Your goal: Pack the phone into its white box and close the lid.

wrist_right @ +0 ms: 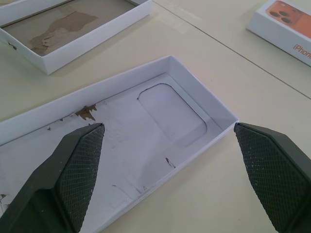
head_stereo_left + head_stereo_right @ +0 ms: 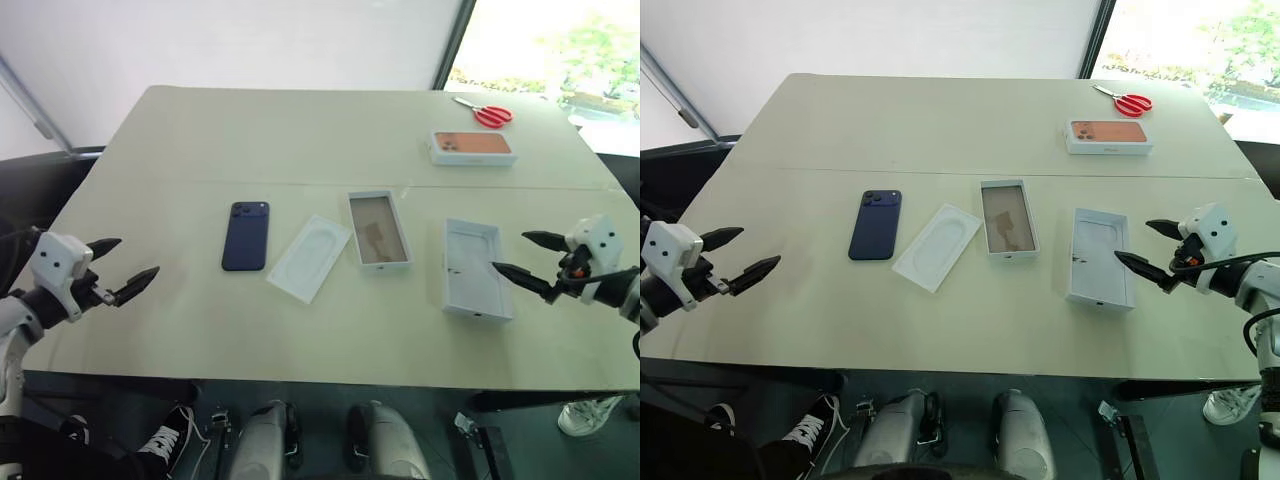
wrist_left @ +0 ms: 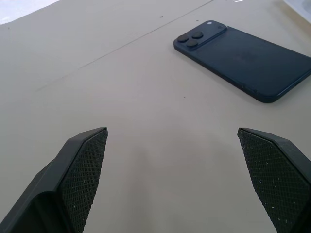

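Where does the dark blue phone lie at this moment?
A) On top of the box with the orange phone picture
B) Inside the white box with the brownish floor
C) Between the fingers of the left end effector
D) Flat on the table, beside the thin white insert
D: the phone lies flat on the table, camera side up, with the thin white insert next to it.

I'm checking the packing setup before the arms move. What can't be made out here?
- Upturned white cardboard lid: its printed top faces the table, hidden.
- Slim dark navy phone: lying camera side up, screen hidden.
- White box with orange phone picture: cut off by the right wrist view's edge.
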Tool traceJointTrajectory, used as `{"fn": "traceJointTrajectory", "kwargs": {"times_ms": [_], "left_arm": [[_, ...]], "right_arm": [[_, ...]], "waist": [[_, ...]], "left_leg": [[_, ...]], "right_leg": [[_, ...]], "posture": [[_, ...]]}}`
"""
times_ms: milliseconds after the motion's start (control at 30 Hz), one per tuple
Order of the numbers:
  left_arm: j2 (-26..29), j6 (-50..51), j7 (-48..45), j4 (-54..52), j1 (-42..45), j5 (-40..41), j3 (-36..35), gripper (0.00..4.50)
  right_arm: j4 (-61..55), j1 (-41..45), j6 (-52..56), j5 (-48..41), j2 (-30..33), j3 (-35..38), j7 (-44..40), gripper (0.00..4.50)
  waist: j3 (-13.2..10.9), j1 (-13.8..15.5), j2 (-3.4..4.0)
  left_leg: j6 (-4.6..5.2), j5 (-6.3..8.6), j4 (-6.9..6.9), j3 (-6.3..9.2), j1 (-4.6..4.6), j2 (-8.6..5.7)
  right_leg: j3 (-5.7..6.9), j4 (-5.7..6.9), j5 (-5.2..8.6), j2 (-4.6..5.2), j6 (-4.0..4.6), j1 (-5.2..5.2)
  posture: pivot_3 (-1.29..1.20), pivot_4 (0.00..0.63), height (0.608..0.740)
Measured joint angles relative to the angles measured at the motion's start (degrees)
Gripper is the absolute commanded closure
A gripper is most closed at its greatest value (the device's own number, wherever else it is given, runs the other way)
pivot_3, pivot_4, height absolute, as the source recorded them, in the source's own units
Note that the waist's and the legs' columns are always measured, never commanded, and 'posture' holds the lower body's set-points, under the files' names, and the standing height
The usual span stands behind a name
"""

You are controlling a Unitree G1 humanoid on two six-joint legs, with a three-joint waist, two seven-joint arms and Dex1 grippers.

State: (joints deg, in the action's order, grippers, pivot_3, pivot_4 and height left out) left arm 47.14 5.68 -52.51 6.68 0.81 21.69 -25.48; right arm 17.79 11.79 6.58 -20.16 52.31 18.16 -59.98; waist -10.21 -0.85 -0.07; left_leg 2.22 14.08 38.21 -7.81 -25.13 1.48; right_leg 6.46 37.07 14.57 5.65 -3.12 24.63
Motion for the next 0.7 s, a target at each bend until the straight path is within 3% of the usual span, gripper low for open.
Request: {"fn": "traceJointTrajectory", "kwargs": {"times_ms": [467, 700], "left_arm": [[-0.2, 0.4, 2.8, -0.2, 1.5, -1.6, 1.1, 0.00], [-1.4, 5.4, 7.0, -2.9, 3.7, -1.9, 2.2, 0.00]], "right_arm": [[1.2, 0.8, -5.8, 1.5, -0.7, -1.6, -0.3, 0.04], [2.3, 3.0, -6.7, 2.0, -1.6, -3.8, -1.4, 0.04]], "waist": [[0.0, 0.1, 0.00], [0.0, 0.1, -0.01]], "left_leg": [[0.11, -0.09, 0.01, -0.02, 0.00, -0.01], [0.10, -0.16, 0.01, -0.05, 0.03, 0.00]], "right_leg": [[0.01, 0.01, -0.10, -0.04, -0.18, -0.03], [0.01, 0.05, -0.13, -0.10, -0.24, -0.07]], "posture": [[0.00, 0.150, 0.738], [0.00, 0.150, 0.738]]}}
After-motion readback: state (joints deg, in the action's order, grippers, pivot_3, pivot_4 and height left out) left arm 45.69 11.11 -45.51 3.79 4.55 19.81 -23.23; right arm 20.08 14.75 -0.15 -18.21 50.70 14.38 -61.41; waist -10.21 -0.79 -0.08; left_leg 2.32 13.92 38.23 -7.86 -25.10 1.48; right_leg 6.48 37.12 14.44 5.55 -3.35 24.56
